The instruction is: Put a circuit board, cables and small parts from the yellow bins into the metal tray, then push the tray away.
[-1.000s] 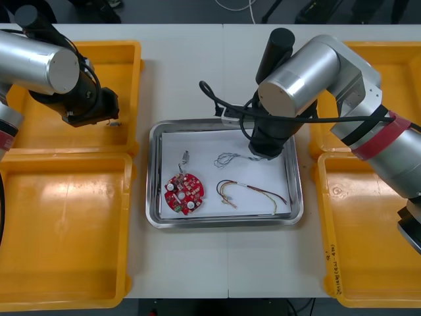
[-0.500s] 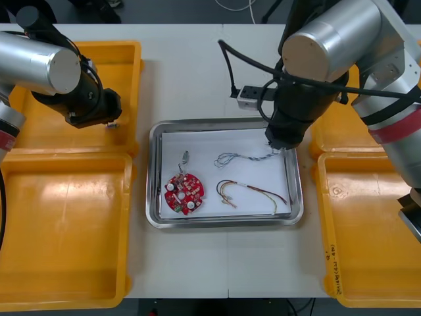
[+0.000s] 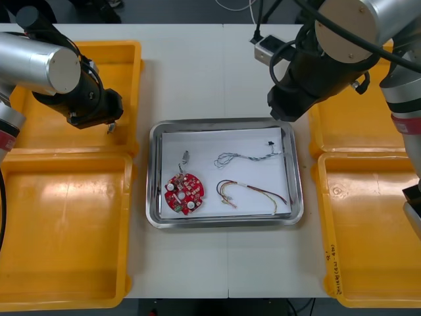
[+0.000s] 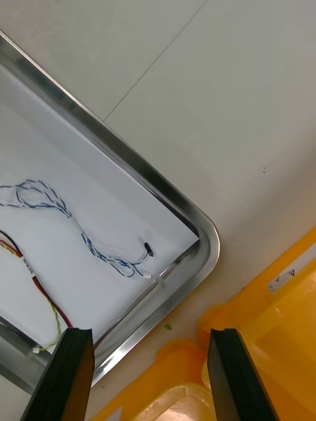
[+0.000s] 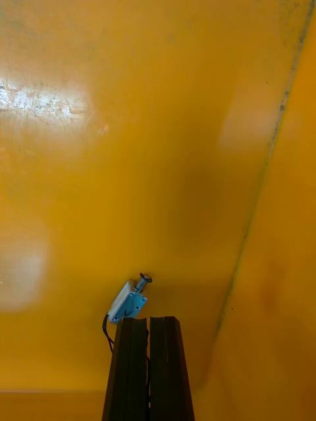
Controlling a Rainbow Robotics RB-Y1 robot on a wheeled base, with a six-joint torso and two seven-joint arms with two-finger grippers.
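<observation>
The right arm (image 3: 342, 39) covers the tray's (image 3: 152, 178) far right corner and the left end of the far right bin (image 3: 352, 131), and hides the right gripper (image 4: 151, 332) beneath it in the front view. At that wrist, the parted fingers are cut off low down, and the red and yellow cable (image 4: 46, 295) runs out past the picture's edge. The held part's (image 5: 128, 304) black wire slips behind the left gripper's (image 5: 148, 320) closed fingers, its end hidden. The small part (image 3: 185, 157) beside the board (image 3: 185, 193) is too small to tell. The near left bin (image 3: 66, 230) and near right bin (image 3: 368, 230) run past the edges.
</observation>
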